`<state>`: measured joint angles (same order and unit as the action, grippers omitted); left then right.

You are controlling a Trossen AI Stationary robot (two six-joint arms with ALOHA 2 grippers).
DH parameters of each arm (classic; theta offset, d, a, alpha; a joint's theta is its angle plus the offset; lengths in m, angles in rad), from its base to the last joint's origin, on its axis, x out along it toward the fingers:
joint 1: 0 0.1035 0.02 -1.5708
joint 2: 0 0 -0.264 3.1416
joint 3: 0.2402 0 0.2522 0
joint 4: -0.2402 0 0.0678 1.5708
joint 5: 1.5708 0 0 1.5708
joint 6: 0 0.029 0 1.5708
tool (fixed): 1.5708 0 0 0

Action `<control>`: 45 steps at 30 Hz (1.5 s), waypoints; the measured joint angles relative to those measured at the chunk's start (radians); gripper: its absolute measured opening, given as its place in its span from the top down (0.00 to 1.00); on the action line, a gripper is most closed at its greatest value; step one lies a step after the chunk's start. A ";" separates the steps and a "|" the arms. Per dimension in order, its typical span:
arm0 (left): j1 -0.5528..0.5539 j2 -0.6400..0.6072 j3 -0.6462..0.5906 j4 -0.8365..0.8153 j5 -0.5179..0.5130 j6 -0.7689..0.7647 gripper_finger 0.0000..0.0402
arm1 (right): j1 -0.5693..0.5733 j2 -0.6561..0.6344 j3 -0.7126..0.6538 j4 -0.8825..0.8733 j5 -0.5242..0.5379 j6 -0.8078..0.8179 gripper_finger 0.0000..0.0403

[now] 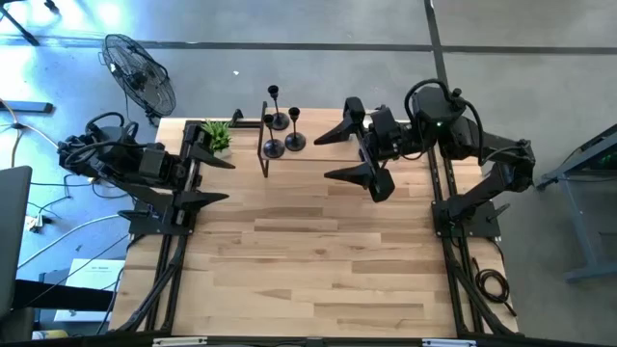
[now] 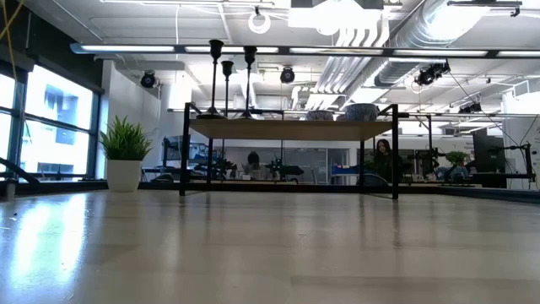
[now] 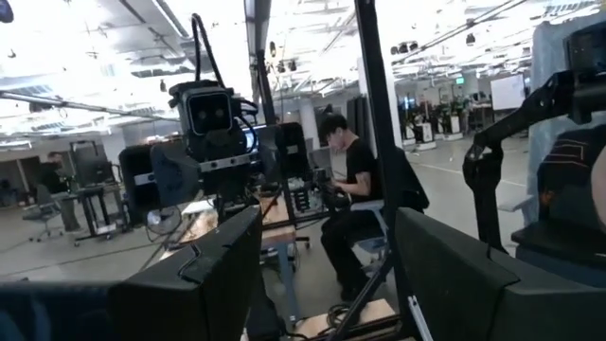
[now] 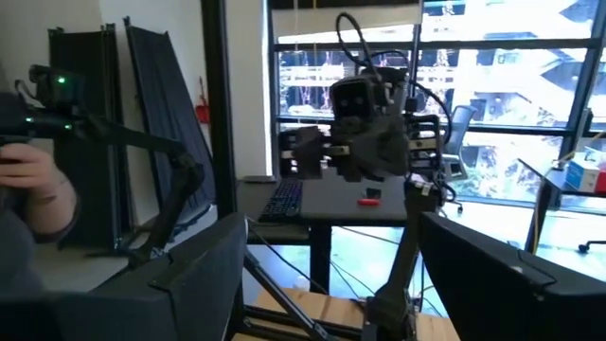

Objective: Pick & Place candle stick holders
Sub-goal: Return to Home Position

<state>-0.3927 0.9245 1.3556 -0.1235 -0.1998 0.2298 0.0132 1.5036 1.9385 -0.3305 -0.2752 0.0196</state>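
Observation:
Three black candle stick holders (image 1: 280, 120) of differing heights stand close together on their round bases, at the left end of a black-framed wooden shelf (image 2: 287, 128) at the table's far edge. In the low view the candle stick holders (image 2: 229, 80) rise upright from the shelf top. My left gripper (image 1: 217, 178) is open in the air over the table's left side. Raised over the far right, my right gripper (image 1: 325, 159) is open too and points toward the left one. Neither holds anything. Both are out of the low view.
A small potted plant (image 1: 218, 135) in a white pot (image 2: 123, 174) stands at the far left, beside the shelf. Bowls (image 2: 361, 111) sit on the shelf's right part. A fan (image 1: 140, 72) stands off the table. A seated person (image 3: 355, 189) and a hand (image 4: 33, 194) show beyond the table.

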 joint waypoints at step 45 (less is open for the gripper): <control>0.000 -0.051 0.000 -0.108 -0.212 0.128 1.00 | 0.007 -0.086 -0.006 -0.153 0.049 -0.109 1.00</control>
<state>-0.3927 0.8738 1.3554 -0.2317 -0.4123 0.3577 0.0204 1.4174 1.9327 -0.4836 -0.2262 -0.0890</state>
